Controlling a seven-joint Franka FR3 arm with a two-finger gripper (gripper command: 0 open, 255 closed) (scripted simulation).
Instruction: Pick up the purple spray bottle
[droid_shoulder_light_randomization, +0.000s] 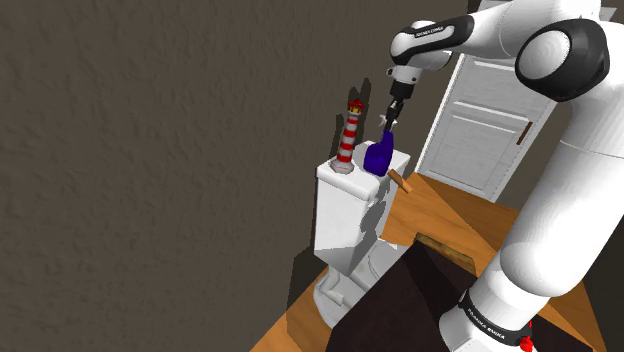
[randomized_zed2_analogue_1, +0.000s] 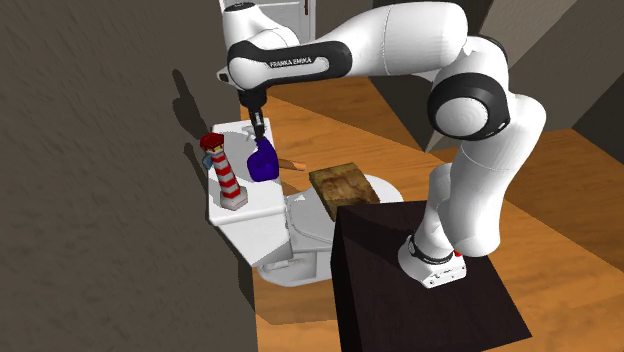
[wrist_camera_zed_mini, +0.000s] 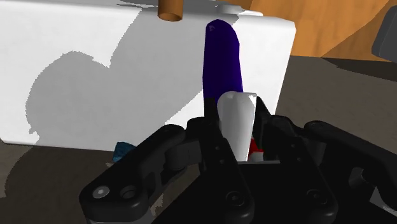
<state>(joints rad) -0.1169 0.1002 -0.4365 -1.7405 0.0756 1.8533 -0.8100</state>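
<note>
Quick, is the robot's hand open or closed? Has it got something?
The gripper: closed, holding the purple spray bottle.

Glossy purple spray bottle (droid_shoulder_light_randomization: 377, 157) — smooth white tank (droid_shoulder_light_randomization: 335, 205), wood-grain floor (droid_shoulder_light_randomization: 470, 215), rough wall (droid_shoulder_light_randomization: 150, 150)

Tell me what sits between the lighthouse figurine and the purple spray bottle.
Nothing does: only a bare strip of the white toilet tank lid separates the lighthouse figurine from the purple spray bottle, as the second exterior view shows.
</note>
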